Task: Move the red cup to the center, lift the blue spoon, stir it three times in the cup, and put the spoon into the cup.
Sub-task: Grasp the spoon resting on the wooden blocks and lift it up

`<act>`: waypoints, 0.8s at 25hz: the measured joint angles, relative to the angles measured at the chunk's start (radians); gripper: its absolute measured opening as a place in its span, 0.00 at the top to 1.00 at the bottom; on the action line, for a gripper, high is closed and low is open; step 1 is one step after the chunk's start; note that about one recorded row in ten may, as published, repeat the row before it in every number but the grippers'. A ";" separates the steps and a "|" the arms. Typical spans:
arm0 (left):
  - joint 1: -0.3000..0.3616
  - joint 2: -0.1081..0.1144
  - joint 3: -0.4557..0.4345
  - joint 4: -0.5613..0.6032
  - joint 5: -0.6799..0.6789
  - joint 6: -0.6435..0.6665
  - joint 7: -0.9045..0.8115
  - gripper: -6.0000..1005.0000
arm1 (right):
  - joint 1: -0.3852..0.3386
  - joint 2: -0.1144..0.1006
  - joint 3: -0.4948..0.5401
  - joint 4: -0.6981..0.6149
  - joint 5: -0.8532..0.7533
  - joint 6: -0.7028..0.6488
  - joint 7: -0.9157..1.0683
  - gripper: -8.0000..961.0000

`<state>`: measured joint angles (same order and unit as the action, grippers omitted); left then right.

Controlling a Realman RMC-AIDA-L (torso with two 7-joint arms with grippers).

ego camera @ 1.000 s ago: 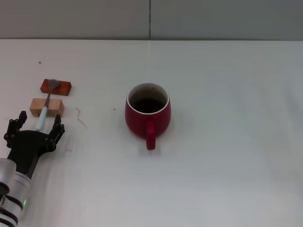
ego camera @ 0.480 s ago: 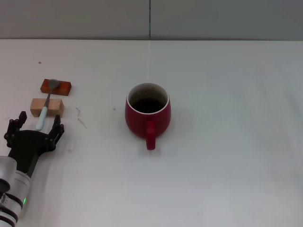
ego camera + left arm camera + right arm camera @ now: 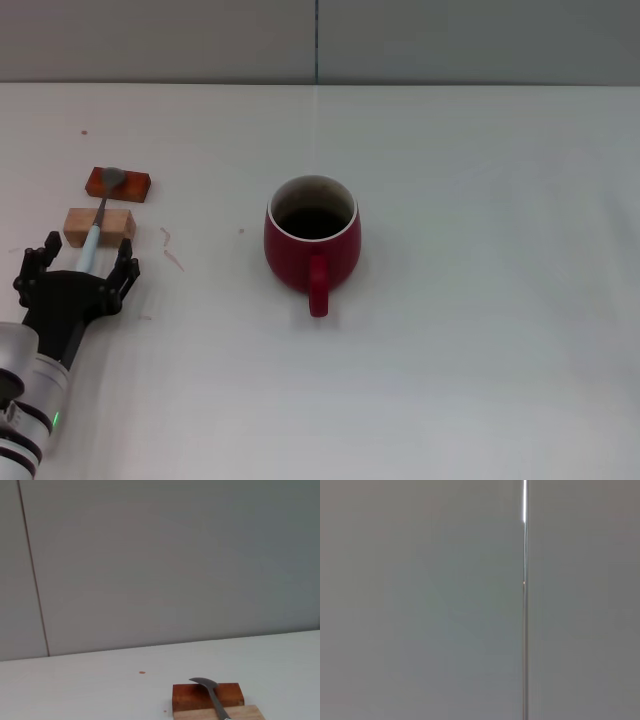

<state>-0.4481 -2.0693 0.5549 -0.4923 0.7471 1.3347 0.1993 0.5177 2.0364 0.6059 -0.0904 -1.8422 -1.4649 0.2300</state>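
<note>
Left gripper [image 3: 78, 266] spread wide, empty, straddling the pale-blue-handled metal spoon's [image 3: 97, 222] handle end; rounded dark red ceramic mug [image 3: 311, 240] well right.

Looks like a lab / robot test bench, not a home or kitchen.

Plain white table [image 3: 480, 380] w/ a bare grey panel wall [image 3: 450, 40] right behind it, seam lines btwn panels, no decor or kitchen stuff. Just staged props: a mug [image 3: 312, 235], 2 small blocks [image 3: 100, 225] propping a spoon [image 3: 100, 215], laid out like a test setup imo.
</note>
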 joint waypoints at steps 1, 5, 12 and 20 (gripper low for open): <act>-0.001 0.000 0.000 0.000 0.000 -0.002 0.000 0.26 | 0.000 0.000 0.000 0.000 0.000 0.000 0.000 0.41; -0.003 0.000 -0.001 0.000 0.000 -0.006 0.000 0.26 | 0.000 0.001 0.000 0.000 0.000 0.000 0.000 0.41; -0.002 0.000 -0.001 0.000 0.000 -0.001 0.003 0.29 | 0.002 0.001 0.000 0.000 0.000 0.000 0.000 0.42; -0.001 0.001 -0.001 0.002 0.000 0.007 0.004 0.43 | 0.005 0.001 0.000 0.000 0.000 0.007 0.000 0.41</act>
<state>-0.4495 -2.0685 0.5535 -0.4905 0.7470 1.3413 0.2036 0.5229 2.0371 0.6059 -0.0904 -1.8422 -1.4582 0.2300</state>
